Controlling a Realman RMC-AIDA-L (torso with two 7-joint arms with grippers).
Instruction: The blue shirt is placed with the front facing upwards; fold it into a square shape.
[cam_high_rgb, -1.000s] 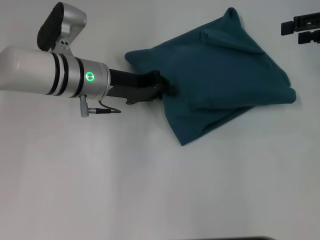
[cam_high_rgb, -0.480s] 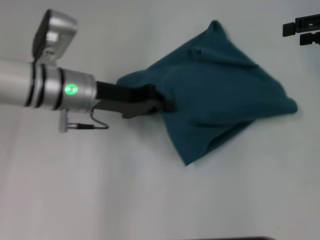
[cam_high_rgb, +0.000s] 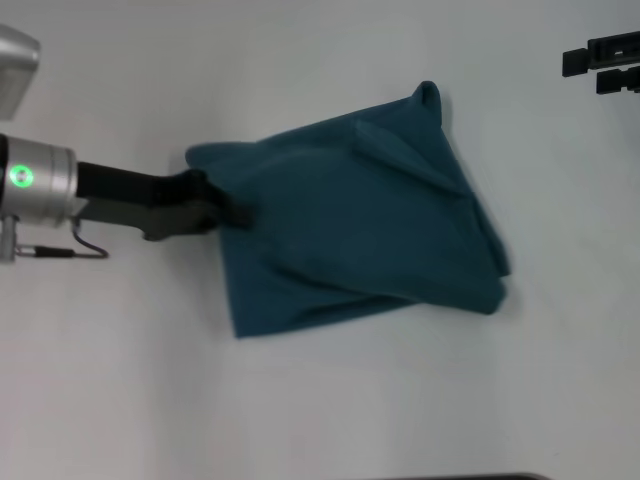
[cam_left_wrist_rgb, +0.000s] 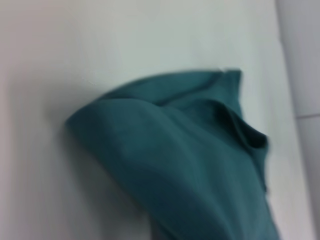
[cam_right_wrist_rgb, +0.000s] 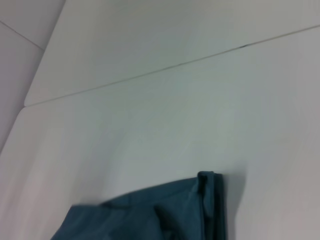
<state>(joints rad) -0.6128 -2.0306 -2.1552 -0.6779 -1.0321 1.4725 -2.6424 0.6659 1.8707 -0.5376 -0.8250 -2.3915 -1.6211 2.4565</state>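
The blue shirt (cam_high_rgb: 350, 220) lies bunched in a folded heap in the middle of the white table, its plain teal side up. My left gripper (cam_high_rgb: 222, 205) is shut on the shirt's left edge, the arm reaching in from the left. Up close in the left wrist view the shirt (cam_left_wrist_rgb: 190, 160) shows as folded layers with a hem. A corner of the shirt (cam_right_wrist_rgb: 165, 215) shows in the right wrist view. My right gripper (cam_high_rgb: 605, 60) stays parked at the far right of the table.
The white table (cam_high_rgb: 320, 400) extends on all sides of the shirt. A seam line of the table (cam_right_wrist_rgb: 175, 65) runs across the right wrist view.
My left gripper has pulled back to the left, dragging the shirt with it. The heap has shifted left and flattened out lower and wider. The right arm has not moved.
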